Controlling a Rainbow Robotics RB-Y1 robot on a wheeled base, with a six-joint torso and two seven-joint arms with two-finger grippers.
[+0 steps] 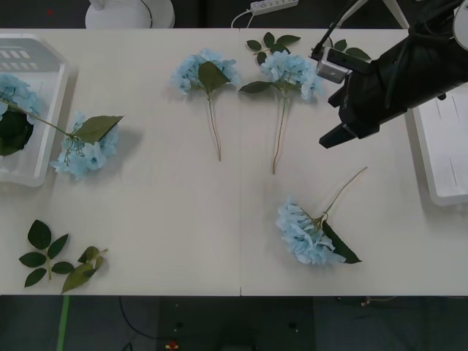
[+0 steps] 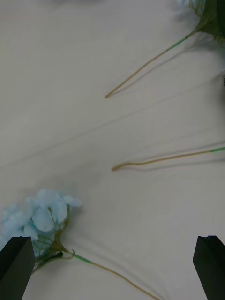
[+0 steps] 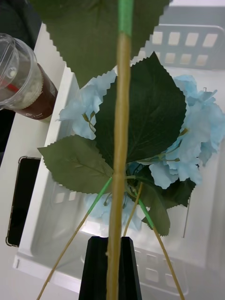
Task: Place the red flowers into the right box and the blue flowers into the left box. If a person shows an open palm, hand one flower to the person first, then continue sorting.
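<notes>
While clamped, stem (image 3: 123, 93) between left gripper (image 3: 112, 262) fingers

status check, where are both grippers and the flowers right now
Left gripper shut on a flower stem over the left box. Right gripper open above the table, nearest blue flower loose. Three more blue flowers unsorted. Nothing blocking.

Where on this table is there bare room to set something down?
Free: the wide strip between the leaf sprigs and the near blue flower, and the table centre. Crowded: the far edge around two blue flowers and the right gripper, plus the left box.
</notes>
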